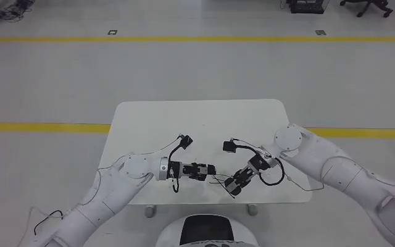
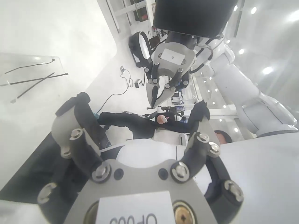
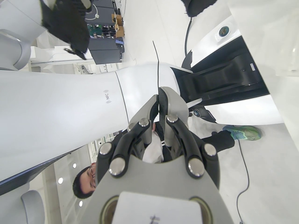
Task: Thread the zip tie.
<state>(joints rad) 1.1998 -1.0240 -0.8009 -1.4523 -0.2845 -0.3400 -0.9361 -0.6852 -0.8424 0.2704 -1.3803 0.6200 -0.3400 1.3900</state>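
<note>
The right end effector [image 3: 160, 100] is clamped on the zip tie [image 3: 157, 68]. Its two fingers are pressed together, with the thin black strap pinched between the pads. The strap sticks out straight beyond the fingertips, and its free end points toward the left end effector [image 2: 137, 110].

The left end effector stands wide apart and holds nothing. Its black-padded fingers [image 2: 77, 108] are spread to either side of the line along which the right end effector faces it.

Seen from above, both end effectors hang over the near part of the white table [image 1: 197, 117]. They are tip toward tip, near each other but not touching, and the zip tie's strap lies in the gap between them.

Well apart from the left end effector, three spare zip ties [image 2: 35, 81] lie on a clear tray [image 2: 58, 59] on the table.
</note>
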